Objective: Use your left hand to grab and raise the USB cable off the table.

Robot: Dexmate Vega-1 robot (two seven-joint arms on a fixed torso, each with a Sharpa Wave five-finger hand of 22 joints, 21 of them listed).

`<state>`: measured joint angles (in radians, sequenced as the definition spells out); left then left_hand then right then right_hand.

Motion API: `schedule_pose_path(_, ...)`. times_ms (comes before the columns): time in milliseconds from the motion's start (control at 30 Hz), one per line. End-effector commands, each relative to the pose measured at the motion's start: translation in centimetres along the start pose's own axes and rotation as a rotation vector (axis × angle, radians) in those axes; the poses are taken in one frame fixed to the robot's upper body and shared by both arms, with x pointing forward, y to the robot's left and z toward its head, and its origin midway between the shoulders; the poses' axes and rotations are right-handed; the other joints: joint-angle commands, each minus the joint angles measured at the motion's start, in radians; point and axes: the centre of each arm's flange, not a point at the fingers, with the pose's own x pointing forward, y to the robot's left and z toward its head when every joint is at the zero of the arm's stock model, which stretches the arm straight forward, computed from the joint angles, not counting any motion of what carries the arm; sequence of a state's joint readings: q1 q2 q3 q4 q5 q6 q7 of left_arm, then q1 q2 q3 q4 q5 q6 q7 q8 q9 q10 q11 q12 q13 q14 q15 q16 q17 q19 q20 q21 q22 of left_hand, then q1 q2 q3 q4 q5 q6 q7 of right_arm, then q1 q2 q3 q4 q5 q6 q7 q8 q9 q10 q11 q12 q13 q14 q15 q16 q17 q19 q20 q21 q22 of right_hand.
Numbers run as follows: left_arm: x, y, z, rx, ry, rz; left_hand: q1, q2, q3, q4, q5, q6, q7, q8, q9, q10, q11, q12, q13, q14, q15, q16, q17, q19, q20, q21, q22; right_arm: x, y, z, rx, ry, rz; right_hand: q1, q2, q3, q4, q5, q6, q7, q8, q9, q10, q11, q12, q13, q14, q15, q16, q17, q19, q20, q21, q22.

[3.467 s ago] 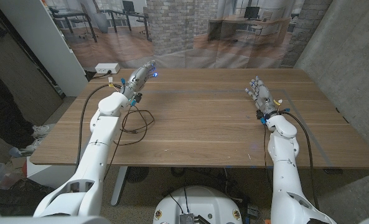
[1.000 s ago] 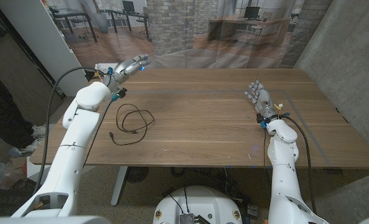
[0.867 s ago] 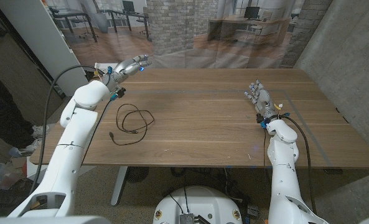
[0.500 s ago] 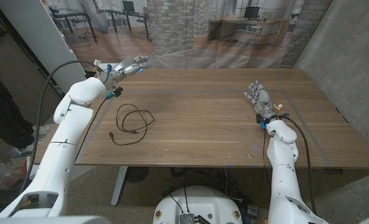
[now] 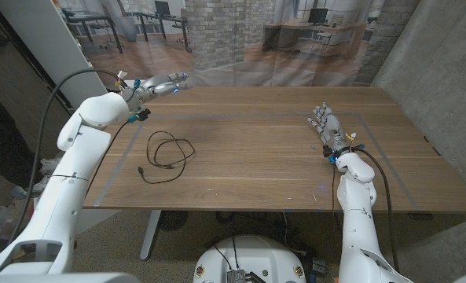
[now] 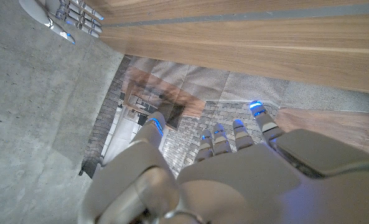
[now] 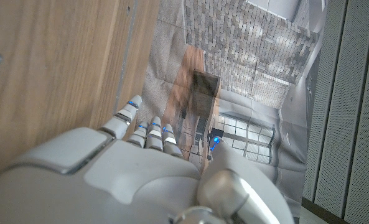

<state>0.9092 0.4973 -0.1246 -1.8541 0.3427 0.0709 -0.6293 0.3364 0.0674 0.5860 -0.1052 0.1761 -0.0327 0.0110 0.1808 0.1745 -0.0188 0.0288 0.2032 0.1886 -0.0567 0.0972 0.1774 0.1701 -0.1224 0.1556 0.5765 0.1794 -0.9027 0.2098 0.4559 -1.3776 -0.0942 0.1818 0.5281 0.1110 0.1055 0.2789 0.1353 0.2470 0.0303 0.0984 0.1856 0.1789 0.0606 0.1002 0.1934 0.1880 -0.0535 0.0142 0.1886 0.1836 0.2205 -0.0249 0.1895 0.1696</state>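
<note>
Reaching from upper left, my empty, spread left robot hand [image 5: 160,82] could snag the loose USB cable [image 5: 166,154] loops and drag them across the surface [image 5: 264,149].

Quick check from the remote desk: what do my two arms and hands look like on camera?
Both arms are glossy white rounded shells with black cables looping alongside. The left hand and right hand are silver-grey metal, with small blue lights at the tips of the fingers.
</note>
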Motion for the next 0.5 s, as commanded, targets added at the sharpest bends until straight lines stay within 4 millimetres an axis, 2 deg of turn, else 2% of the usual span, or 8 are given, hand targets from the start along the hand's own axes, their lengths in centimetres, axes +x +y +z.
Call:
schedule_pose_path(33, -0.8, 1.2, -0.1, 0.049, 0.042, -0.057, 0.015, 0.000, -0.001, -0.009, 0.001, -0.010, 0.003, 0.000, 0.004, -0.007, 0.008, -0.003, 0.006, -0.007, 0.006, 0.002, 0.006, -0.005, 0.003, -0.002, 0.006, -0.2, -0.1, 0.1, -0.002, -0.002, 0.000, -0.006, 0.002, 0.000, -0.005, 0.000, 0.006, 0.003, 0.007, 0.004, 0.000, 0.005, 0.005, 0.005, -0.002, 0.006, 0.003, 0.004, 0.005, 0.004, 0.005, 0.003)
schedule_pose_path(500, -1.6, 2.3, -0.7, 0.092, 0.100, -0.111, 0.025, -0.004, -0.004, -0.023, 0.001, 0.009, 0.007, 0.009, 0.005, 0.006, 0.007, 0.005, 0.007, 0.000, 0.006, 0.008, 0.006, 0.002, 0.006, -0.006, 0.006, 0.2, 0.4, -0.2, 0.002, 0.002, 0.006, -0.006, 0.003, 0.001, -0.006, 0.000, 0.009, 0.003, 0.008, 0.004, 0.000, 0.005, 0.005, 0.005, -0.002, 0.007, 0.003, 0.003, 0.005, 0.004, 0.006, 0.003)
